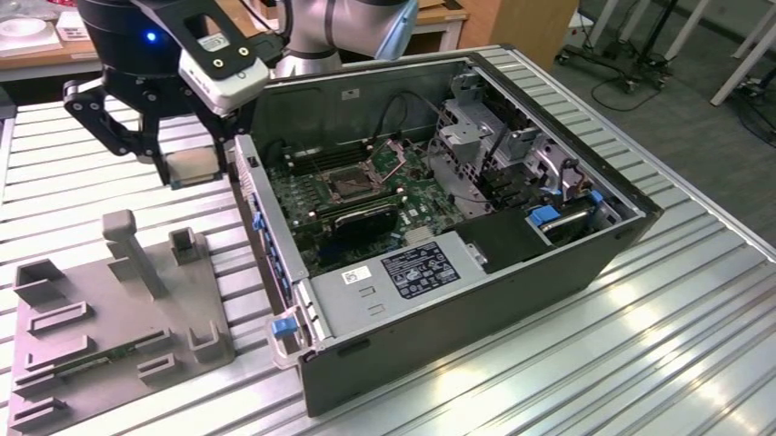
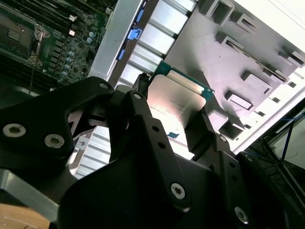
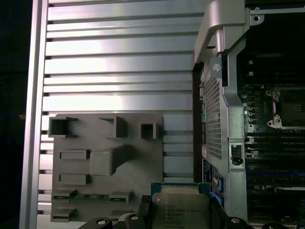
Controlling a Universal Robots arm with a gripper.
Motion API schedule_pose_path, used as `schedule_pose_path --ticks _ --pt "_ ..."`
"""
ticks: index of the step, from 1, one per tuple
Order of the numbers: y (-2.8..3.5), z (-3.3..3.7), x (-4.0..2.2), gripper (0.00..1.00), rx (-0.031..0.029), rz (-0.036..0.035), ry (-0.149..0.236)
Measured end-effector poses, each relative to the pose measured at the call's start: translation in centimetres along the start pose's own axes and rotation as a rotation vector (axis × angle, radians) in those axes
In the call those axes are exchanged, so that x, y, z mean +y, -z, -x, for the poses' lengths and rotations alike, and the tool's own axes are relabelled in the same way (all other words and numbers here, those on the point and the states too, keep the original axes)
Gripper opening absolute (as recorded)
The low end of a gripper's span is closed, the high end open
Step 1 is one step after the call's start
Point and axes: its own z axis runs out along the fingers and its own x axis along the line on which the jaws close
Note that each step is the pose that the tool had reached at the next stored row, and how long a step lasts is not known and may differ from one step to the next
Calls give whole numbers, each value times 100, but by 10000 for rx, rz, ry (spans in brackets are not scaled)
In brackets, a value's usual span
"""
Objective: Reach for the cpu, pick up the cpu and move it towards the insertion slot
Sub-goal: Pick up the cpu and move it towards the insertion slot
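Note:
My gripper point(image 1: 182, 171) hangs above the ribbed table, just outside the open computer case's wall on the exterior view's left. It is shut on the cpu point(image 1: 196, 166), a small flat silvery-beige square with a green rim. In both wrist views the cpu point(image 2: 176, 101) point(image 3: 183, 207) sits clamped between the black fingers point(image 2: 139, 117). The insertion slot point(image 1: 352, 186), a metal-framed socket with a dark centre, lies on the green board inside the case, to the exterior view's right of the gripper. The slot point(image 3: 290, 107) point(image 2: 16, 33) shows uncovered in both wrist views.
A grey plastic fixture point(image 1: 109, 300) with upright posts and recesses lies on the table below the gripper, a green memory strip point(image 1: 104, 359) resting in it. The computer case point(image 1: 485, 272) has its side wall point(image 1: 261, 227) between gripper and board. Drive cages and cables crowd its far side.

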Motion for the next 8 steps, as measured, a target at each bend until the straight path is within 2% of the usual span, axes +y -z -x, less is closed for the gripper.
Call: schedule_pose_path --ticks 8 --pt "0 32 0 55 0 0 0"
